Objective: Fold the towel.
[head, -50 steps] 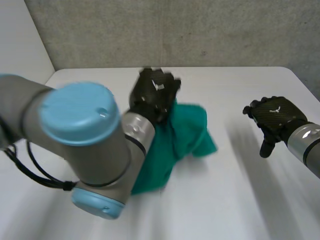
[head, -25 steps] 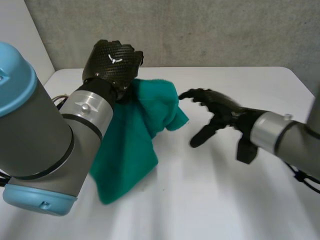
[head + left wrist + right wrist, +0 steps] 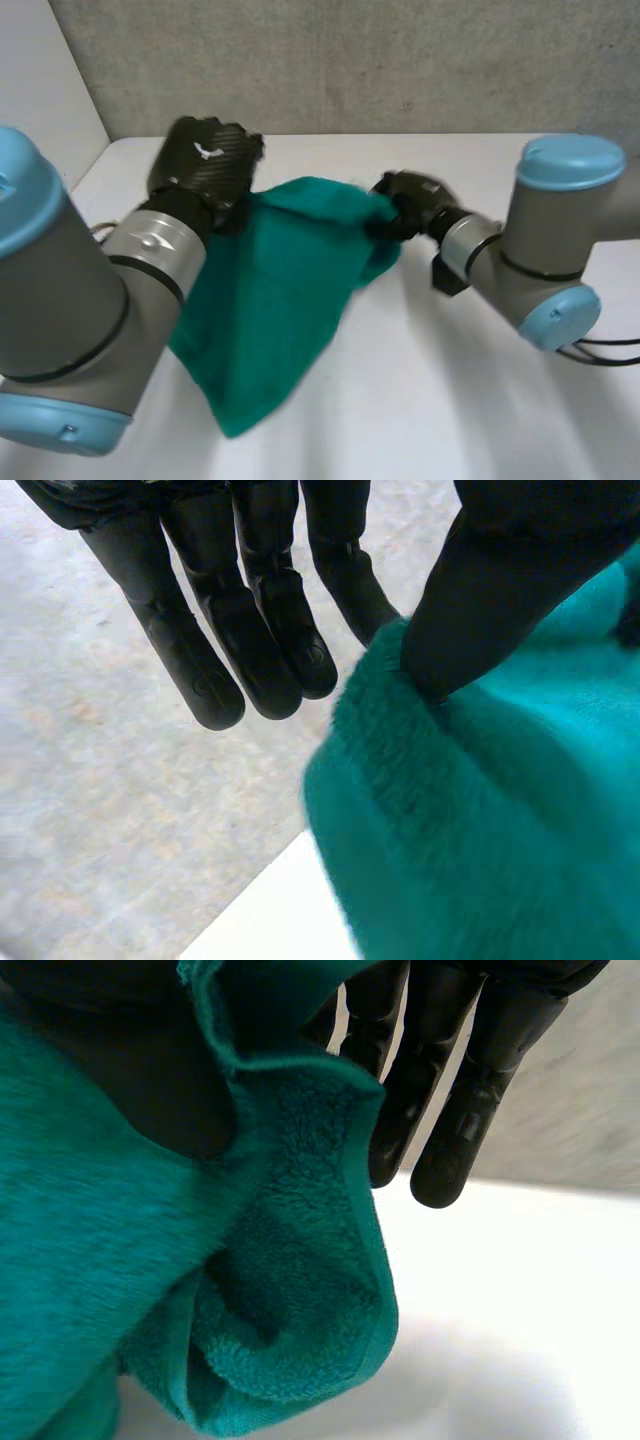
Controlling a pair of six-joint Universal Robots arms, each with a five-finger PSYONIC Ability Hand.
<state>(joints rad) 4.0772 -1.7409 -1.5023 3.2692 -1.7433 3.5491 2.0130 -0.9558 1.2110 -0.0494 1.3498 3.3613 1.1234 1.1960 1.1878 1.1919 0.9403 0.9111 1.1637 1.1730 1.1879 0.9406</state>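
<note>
- I have the green towel (image 3: pixel 280 300) lifted off the white table (image 3: pixel 480 400), hung between both hands; its lowest tip dangles close to the tabletop, and I cannot tell whether it touches.
- My left hand (image 3: pixel 205 160) grasps the towel at its upper corner on that side. In the left wrist view the thumb (image 3: pixel 500 590) presses the plush edge against the nearest finger, while the other fingers (image 3: pixel 270 630) stand straight and free beside it.
- My right hand (image 3: pixel 402 205) has the opposite upper part of the cloth. In its wrist view the hemmed edge curls over the palm, with the thumb behind the fold and the fingertips poking out past it — a pinch, as far as I can read it.
- The top edge between the two hands sags a little rather than running taut, and the cloth below bunches and narrows to a point.
- Step in hand, as I judge it: holding the towel up by its top edge to open it out before any fold is made; no fold is in place yet.
- Next move calls for drawing the hands apart until that edge is straight, then lowering the cloth flat onto the table — both pinches must hold, the left one looks shallow.
</note>
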